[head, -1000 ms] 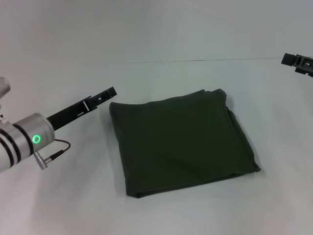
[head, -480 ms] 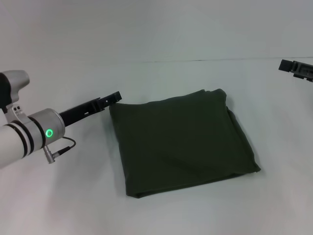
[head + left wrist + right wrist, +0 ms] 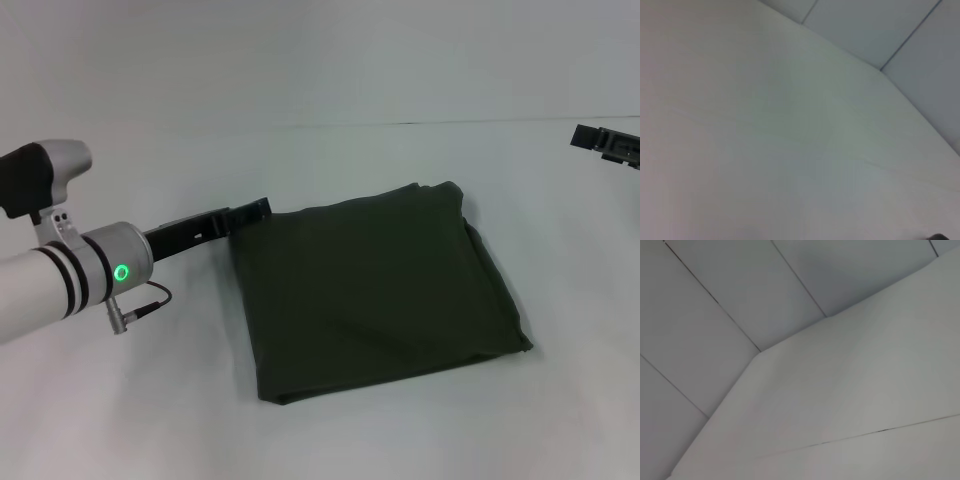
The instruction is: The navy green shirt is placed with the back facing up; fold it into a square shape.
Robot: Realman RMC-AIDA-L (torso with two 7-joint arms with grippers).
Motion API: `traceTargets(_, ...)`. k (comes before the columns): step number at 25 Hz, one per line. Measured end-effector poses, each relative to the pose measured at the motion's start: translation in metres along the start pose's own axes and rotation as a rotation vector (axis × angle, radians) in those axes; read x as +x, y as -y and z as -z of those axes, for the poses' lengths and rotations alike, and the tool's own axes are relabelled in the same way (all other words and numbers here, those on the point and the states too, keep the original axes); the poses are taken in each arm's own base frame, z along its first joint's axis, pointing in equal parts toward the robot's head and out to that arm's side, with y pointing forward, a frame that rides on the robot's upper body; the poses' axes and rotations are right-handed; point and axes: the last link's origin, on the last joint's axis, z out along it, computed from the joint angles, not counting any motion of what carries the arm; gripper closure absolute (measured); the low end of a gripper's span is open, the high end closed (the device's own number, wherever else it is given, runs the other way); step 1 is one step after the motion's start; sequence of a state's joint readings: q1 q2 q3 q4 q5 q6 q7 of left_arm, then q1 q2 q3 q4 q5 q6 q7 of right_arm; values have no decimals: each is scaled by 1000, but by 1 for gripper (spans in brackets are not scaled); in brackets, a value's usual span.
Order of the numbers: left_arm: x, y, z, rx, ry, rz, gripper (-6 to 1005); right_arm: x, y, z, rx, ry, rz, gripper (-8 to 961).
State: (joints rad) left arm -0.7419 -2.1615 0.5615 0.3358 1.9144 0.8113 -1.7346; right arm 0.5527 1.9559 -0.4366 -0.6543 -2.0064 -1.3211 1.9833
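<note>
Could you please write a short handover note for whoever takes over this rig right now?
Left tool: low over the white table, its tip at the far left corner of the dark olive-green cotton shirt; grip state unclear.
Right tool: at the far right edge of the head view, well away from the shirt.
Shirt: lies flat mid-table, folded into a rough square, plain side up.
Done: the folding isn't finished yet.
Left: grasp the far left corner and finish the folding, then withdraw the left arm.
</note>
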Motion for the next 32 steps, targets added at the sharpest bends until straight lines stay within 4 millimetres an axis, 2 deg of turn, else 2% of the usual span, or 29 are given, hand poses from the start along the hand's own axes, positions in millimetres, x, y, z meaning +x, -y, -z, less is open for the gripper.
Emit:
traceTargets(8,-1,-3,-2,-8,16,-9,50,-1,0,-2,1,1,0,37)
traceTargets(19,-3,1,-2,25,38,-40,108,-3,-1,-3,4,5,4,36)
traceTargets(27,-3,1,-2,29,43,-51,303,-4,-1,-4,2,4,6,37)
traceTargets(32,-1,-2,-4,19,43,-58,510,-4,-2,-5,2,3,7,36)
